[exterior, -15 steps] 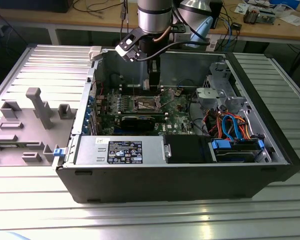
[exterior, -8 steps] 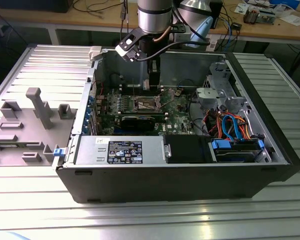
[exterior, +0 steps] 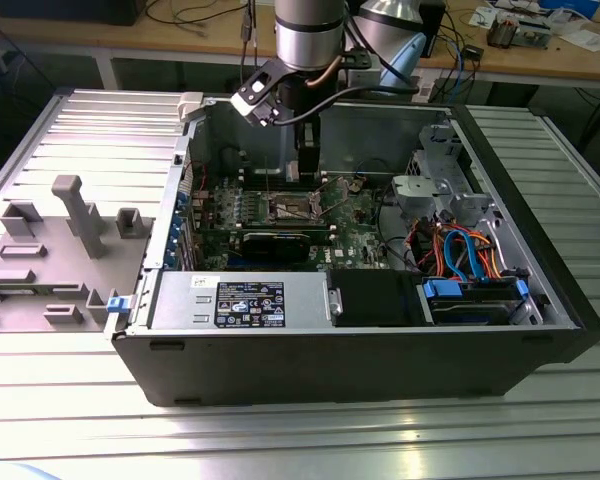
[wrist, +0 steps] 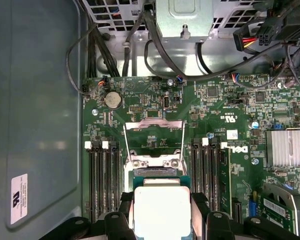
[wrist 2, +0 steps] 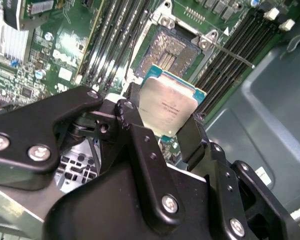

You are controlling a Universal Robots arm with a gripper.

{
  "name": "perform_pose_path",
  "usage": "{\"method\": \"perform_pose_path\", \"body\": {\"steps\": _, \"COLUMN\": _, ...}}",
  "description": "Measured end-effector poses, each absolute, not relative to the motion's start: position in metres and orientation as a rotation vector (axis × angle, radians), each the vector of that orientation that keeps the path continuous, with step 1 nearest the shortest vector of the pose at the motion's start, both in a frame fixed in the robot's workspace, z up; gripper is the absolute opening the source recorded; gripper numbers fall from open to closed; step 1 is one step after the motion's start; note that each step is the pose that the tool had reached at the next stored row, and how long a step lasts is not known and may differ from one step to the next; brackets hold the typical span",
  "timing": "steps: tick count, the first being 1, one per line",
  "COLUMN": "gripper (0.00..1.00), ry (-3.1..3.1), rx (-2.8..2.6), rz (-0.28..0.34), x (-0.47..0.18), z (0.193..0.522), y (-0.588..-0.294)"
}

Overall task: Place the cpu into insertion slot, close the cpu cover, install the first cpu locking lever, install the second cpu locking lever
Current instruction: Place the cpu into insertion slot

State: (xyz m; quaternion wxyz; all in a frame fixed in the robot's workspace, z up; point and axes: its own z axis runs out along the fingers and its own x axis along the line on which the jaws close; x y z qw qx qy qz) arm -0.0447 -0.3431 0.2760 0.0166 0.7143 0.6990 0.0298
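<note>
At the exterior view's left, a grey fixture plate (exterior: 60, 235) lies beside the open computer case (exterior: 330, 370). Its power supply (exterior: 175, 300) carries a dark printed label (exterior: 250, 303). The gripper (exterior: 307, 168) hangs over the green motherboard (exterior: 365, 228), well inside the case walls. In the second wrist view its fingers (wrist 2: 191, 134) are clamped on the edges of the cpu (wrist 2: 171, 107), which has a silver top with faint print and a green rim. The chip is held clear of the insertion slot (wrist 2: 172, 50). In the first wrist view the cpu cover (wrist: 153, 125) stands raised.

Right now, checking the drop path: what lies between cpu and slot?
Nothing. In the second wrist view the gripper holds the cpu off the open slot; the stretch is bare.
</note>
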Motion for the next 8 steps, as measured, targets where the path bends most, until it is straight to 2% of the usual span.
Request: {"method": "perform_pose_path", "body": {"steps": 8, "gripper": 0.54, "ry": 2.171, "rx": 2.223, "rz": 0.093, "x": -0.046, "z": 0.258, "y": -0.343}}
